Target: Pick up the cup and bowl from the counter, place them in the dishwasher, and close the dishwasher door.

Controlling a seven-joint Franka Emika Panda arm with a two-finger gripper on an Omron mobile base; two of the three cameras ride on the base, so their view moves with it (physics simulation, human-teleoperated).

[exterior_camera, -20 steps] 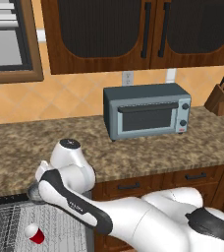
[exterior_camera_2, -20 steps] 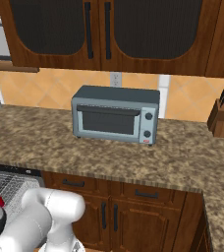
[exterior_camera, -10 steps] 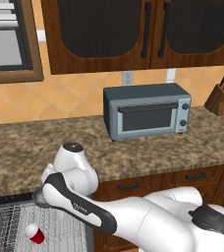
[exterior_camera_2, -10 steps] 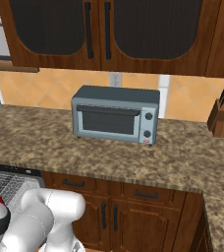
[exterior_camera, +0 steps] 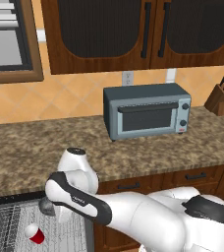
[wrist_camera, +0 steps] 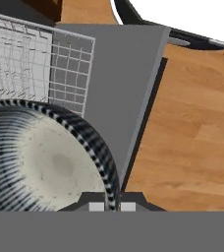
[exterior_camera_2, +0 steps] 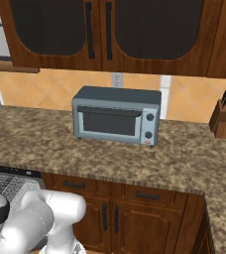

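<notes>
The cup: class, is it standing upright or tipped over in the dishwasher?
Tipped over: the cup lies on its side on the rack.

No text, label, brand or number can be read anywhere in these pictures. The toaster oven (exterior_camera: 147, 109) has two round knobs and a small red spot at its lower right corner, but the spot is too small to make out as a mark or word. The arm (exterior_camera: 79, 199) bears a faint pale marking on its dark band, too blurred to read.
</notes>
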